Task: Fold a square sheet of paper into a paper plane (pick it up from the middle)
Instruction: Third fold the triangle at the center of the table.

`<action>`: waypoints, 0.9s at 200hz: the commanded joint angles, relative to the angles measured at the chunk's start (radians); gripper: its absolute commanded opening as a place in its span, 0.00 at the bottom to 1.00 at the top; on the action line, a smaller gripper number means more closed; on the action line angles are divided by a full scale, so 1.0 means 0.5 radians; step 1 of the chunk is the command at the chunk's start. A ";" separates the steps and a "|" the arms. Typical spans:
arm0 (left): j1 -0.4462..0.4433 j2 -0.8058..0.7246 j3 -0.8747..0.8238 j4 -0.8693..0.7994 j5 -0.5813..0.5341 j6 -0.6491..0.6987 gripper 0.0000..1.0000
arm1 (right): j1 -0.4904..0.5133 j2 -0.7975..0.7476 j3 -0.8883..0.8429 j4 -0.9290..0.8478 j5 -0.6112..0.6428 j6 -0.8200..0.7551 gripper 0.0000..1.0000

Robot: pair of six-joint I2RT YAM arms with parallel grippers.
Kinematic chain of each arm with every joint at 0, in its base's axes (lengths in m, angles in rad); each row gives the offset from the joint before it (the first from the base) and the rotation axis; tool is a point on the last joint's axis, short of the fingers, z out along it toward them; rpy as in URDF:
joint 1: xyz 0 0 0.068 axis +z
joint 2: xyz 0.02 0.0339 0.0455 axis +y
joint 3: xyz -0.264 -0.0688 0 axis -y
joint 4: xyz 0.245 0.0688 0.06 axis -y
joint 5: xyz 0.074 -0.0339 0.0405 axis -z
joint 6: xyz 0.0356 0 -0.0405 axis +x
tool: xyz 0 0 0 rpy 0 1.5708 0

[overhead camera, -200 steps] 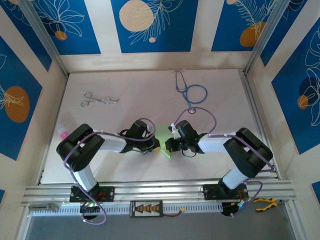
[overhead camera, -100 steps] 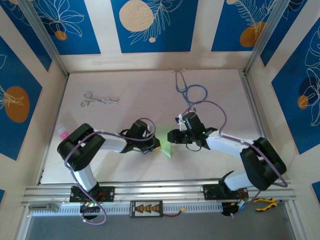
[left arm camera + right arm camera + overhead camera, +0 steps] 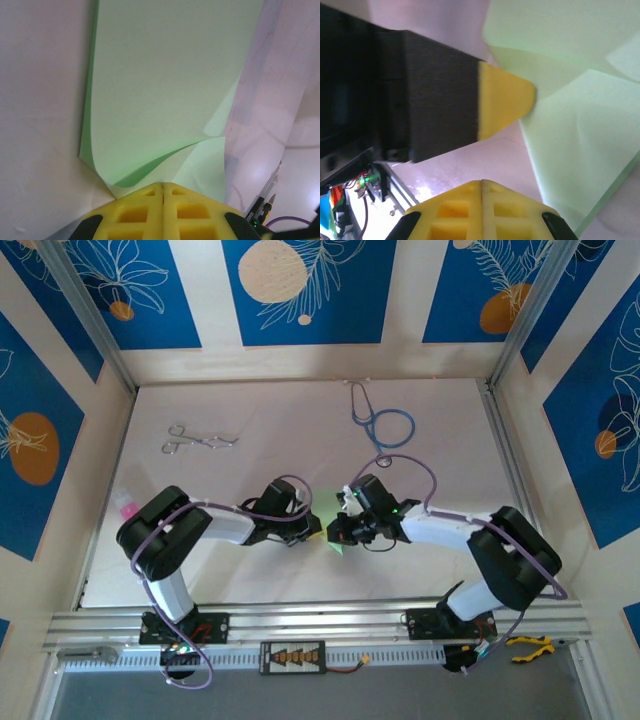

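The pale green square sheet of paper (image 3: 165,75) lies folded on the table between the two grippers, its upper layer curling up off the lower one. From above just a green strip of the paper (image 3: 335,545) shows. My left gripper (image 3: 163,185) is shut, its yellow tips at the sheet's near edge where the layers meet. My right gripper (image 3: 482,182) is shut over bare table just beside the sheet (image 3: 580,130). The left gripper's yellow fingertip (image 3: 502,100) touches the paper's corner there. The paper plane is not finished yet.
A blue stethoscope (image 3: 385,425) lies at the back right and metal forceps (image 3: 200,440) at the back left. A pink object (image 3: 125,505) sits by the left wall. An aluminium rail (image 3: 320,620) runs along the near edge.
The right arm drew back a little, then came in again beside the paper, its jaws shut again. The left arm stayed put.
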 commanded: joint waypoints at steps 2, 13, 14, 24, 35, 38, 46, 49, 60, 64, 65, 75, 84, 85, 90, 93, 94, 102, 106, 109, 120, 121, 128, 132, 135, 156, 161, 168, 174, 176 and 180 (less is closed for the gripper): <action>-0.002 0.049 0.023 -0.113 -0.072 0.036 0.00 | 0.019 0.061 0.088 -0.074 0.041 -0.008 0.02; -0.002 0.049 0.026 -0.118 -0.071 0.036 0.00 | 0.024 0.091 0.113 -0.108 0.056 -0.030 0.01; -0.003 0.049 0.026 -0.118 -0.071 0.037 0.00 | 0.024 0.095 0.117 -0.110 0.059 -0.032 0.01; -0.002 0.051 0.026 -0.118 -0.071 0.037 0.00 | 0.032 0.117 0.127 -0.120 0.071 -0.036 0.01; -0.004 0.054 0.030 -0.121 -0.067 0.040 0.00 | 0.037 0.146 0.140 -0.123 0.074 -0.043 0.01; -0.003 0.054 0.032 -0.122 -0.068 0.040 0.00 | 0.039 0.154 0.141 -0.126 0.081 -0.043 0.01; -0.001 0.052 0.038 -0.127 -0.065 0.041 0.00 | 0.043 0.176 0.150 -0.138 0.097 -0.040 0.01; -0.003 0.054 0.038 -0.125 -0.065 0.043 0.00 | 0.043 0.184 0.151 -0.142 0.099 -0.040 0.01; -0.001 0.055 0.039 -0.130 -0.065 0.041 0.00 | 0.048 0.214 0.156 -0.144 0.096 -0.049 0.01; -0.004 0.053 0.040 -0.132 -0.067 0.041 0.00 | 0.049 0.222 0.158 -0.149 0.101 -0.049 0.01; -0.004 0.053 0.040 -0.132 -0.067 0.042 0.00 | 0.049 0.224 0.158 -0.150 0.101 -0.049 0.01; -0.003 0.052 0.040 -0.132 -0.068 0.040 0.00 | 0.059 0.244 0.157 -0.162 0.113 -0.052 0.00; -0.003 0.054 0.041 -0.134 -0.068 0.045 0.00 | 0.063 0.251 0.148 -0.174 0.125 -0.057 0.00; -0.004 0.055 0.041 -0.134 -0.068 0.044 0.00 | 0.062 0.251 0.145 -0.174 0.129 -0.058 0.00; -0.002 0.051 0.040 -0.137 -0.071 0.046 0.00 | 0.063 0.252 0.134 -0.177 0.138 -0.055 0.00; -0.001 0.049 0.038 -0.138 -0.072 0.046 0.00 | 0.063 0.252 0.125 -0.176 0.140 -0.055 0.00; -0.003 0.049 0.038 -0.138 -0.073 0.046 0.00 | 0.062 0.250 0.123 -0.174 0.142 -0.054 0.00; 0.001 0.050 0.038 -0.144 -0.074 0.047 0.00 | 0.061 0.246 0.100 -0.167 0.142 -0.053 0.00; -0.002 0.050 0.038 -0.144 -0.076 0.045 0.00 | 0.061 0.243 0.087 -0.162 0.142 -0.050 0.00; -0.001 0.049 0.039 -0.144 -0.077 0.044 0.00 | 0.061 0.240 0.080 -0.156 0.141 -0.048 0.00; 0.000 0.051 0.040 -0.148 -0.077 0.044 0.00 | 0.061 0.229 0.052 -0.149 0.136 -0.045 0.00; 0.001 0.050 0.041 -0.149 -0.077 0.045 0.00 | 0.061 0.228 0.047 -0.148 0.136 -0.044 0.00; 0.000 0.052 0.043 -0.153 -0.078 0.045 0.00 | 0.061 0.220 0.031 -0.143 0.127 -0.046 0.00; 0.002 0.053 0.043 -0.156 -0.080 0.049 0.00 | 0.061 0.216 0.023 -0.141 0.128 -0.046 0.00; -0.001 0.052 0.044 -0.159 -0.082 0.050 0.00 | 0.061 0.214 0.017 -0.139 0.127 -0.046 0.00; 0.002 0.055 0.047 -0.174 -0.083 0.053 0.00 | 0.061 0.183 -0.022 -0.136 0.126 -0.046 0.00; 0.001 0.055 0.048 -0.175 -0.083 0.052 0.00 | 0.059 0.176 -0.033 -0.132 0.127 -0.046 0.00; 0.001 0.055 0.047 -0.178 -0.082 0.052 0.00 | 0.057 0.164 -0.044 -0.130 0.129 -0.043 0.00; 0.002 0.055 0.047 -0.180 -0.086 0.051 0.00 | 0.058 0.155 -0.053 -0.128 0.126 -0.042 0.00; 0.001 0.055 0.047 -0.182 -0.086 0.052 0.00 | 0.058 0.154 -0.055 -0.129 0.126 -0.041 0.00; 0.000 0.057 0.047 -0.183 -0.086 0.052 0.00 | 0.058 0.149 -0.062 -0.129 0.124 -0.040 0.00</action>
